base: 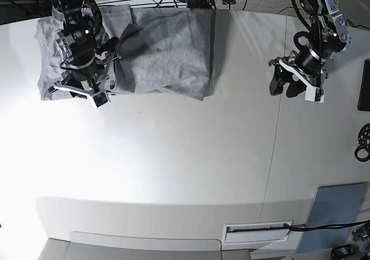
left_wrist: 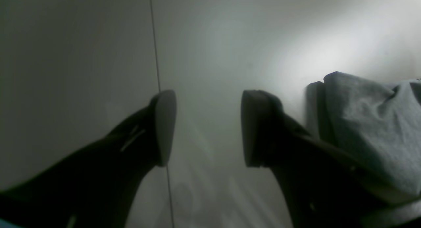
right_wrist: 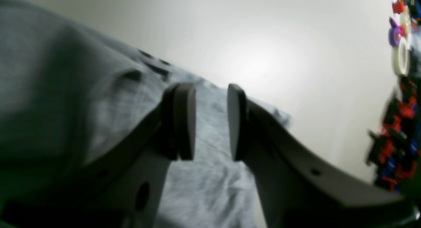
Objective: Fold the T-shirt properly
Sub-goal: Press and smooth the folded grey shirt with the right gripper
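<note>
The left gripper point(left_wrist: 208, 127) fills the lower half of the left wrist view, its two dark fingers spread wide with only bare white table point(left_wrist: 230, 40) between the pads; it grips nothing. A thin dark seam point(left_wrist: 154, 40) in the table runs from the top of that frame down behind the left-hand finger. At the right edge of the same view a bunched fold of the T-shirt point(left_wrist: 368, 123) lies on the table beside the right-hand finger, not between the two.

In the right wrist view the right gripper point(right_wrist: 211, 123) hangs over the grey cloth, jaws partly apart with a clear gap and nothing pinched. The T-shirt point(right_wrist: 65, 90) fills the left and lower middle of that frame: heather-grey, softly creased, with a few dark marks near its upper edge, too blurred to read. Colourful clutter point(right_wrist: 399, 90) sits blurred at the right edge.

From the base view the T-shirt point(base: 167, 46) lies in the upper left of the frame at the table's far edge, plain grey, folded over into a roughly rectangular heap with rumpled layers at its left side. The right gripper point(base: 87, 92) hovers over that left part. The left gripper point(base: 298, 86) is in the upper right, well apart from the shirt, over bare table point(base: 173, 167).
</note>
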You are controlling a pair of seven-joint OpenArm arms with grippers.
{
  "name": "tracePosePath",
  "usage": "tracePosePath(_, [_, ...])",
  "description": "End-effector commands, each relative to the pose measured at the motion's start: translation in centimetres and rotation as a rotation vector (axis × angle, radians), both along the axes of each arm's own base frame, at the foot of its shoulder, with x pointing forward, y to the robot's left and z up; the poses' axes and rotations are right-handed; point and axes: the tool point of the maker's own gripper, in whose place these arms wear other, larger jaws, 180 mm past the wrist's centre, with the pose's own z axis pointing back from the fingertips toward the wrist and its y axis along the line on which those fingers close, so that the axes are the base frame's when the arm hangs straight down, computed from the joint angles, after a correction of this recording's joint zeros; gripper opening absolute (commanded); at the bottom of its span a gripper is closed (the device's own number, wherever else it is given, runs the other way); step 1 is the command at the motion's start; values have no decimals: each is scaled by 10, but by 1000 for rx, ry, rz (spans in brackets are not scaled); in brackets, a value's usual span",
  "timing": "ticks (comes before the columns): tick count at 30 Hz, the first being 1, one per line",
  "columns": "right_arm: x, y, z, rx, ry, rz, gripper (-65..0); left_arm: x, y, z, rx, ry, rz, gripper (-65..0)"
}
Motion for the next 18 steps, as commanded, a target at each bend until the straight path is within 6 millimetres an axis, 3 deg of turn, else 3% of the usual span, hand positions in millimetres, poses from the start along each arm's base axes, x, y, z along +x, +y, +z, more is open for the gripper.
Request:
tracePosePath(1, [-1, 5, 10, 18, -30, 21, -480, 6, 1, 13, -2, -52, -2, -324])
tracePosePath(8, [-55, 37, 1, 91, 97, 152, -480, 6, 1, 13, -3, -52, -3, -324])
tracePosePath(18, [-116, 41, -26, 84, 324, 302, -480, 5, 5, 8, 37, -36, -3, -324])
